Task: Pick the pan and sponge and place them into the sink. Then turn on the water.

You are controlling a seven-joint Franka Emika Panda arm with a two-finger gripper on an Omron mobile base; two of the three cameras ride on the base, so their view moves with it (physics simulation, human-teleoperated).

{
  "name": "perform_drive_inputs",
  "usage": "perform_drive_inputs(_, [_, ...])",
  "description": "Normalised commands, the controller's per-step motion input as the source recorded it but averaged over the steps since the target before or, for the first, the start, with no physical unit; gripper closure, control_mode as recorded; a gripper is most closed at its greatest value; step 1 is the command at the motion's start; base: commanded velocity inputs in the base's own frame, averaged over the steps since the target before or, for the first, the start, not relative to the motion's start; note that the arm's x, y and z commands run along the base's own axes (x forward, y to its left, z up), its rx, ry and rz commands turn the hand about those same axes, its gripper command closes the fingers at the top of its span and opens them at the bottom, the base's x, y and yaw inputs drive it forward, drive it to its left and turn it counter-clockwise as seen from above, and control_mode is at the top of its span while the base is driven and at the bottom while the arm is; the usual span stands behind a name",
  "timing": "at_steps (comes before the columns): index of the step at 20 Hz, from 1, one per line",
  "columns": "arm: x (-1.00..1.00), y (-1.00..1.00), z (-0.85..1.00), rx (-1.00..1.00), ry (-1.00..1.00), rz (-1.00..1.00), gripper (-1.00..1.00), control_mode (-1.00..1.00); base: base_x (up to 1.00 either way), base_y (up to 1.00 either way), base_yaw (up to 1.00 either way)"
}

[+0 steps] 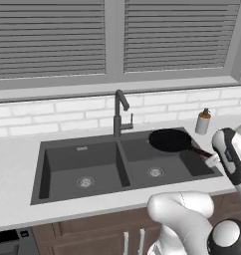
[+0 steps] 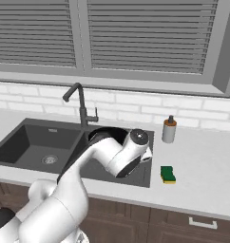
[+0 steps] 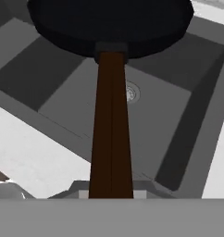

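Observation:
The black pan (image 1: pixel 170 140) hangs over the right basin of the dark grey sink (image 1: pixel 82 159), held level by its brown handle (image 3: pixel 111 139). My gripper (image 1: pixel 210 158) is shut on the end of that handle, at the basin's right rim. In the hand view the pan (image 3: pixel 109 23) sits beyond the basin's silver drain (image 3: pixel 131 92). From the right base view my arm hides most of the pan (image 2: pixel 107 132). The yellow and green sponge (image 2: pixel 168 174) lies on the counter right of the sink (image 2: pixel 36 137). No water runs from the faucet (image 1: pixel 121 112).
A white soap bottle (image 1: pixel 203 122) with a brown pump stands by the back wall, right of the sink, also seen as the bottle (image 2: pixel 169 129). The gooseneck faucet (image 2: pixel 80 107) rises behind the divider. Window blinds hang above the tiled wall.

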Motion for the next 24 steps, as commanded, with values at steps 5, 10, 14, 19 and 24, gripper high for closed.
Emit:
perform_drive_inputs(5, [0.07,0.0,-0.35,-0.08,0.17,0.24,1.0,-1.0,0.0,0.0,0.0])
perform_drive_inputs(10, [0.46,0.02,-0.25,0.0,0.0,0.27,1.0,-1.0,0.0,0.0,0.0])
perform_drive_inputs(14, [0.75,0.24,-0.27,0.0,0.0,0.19,1.0,-1.0,0.0,0.0,0.0])
perform_drive_inputs(19, [0.68,0.31,-0.32,0.0,0.06,0.11,1.0,-1.0,0.0,0.0,0.0])
perform_drive_inputs(24, [0.39,0.06,-0.45,0.0,0.15,0.02,1.0,-1.0,0.0,0.0,0.0])
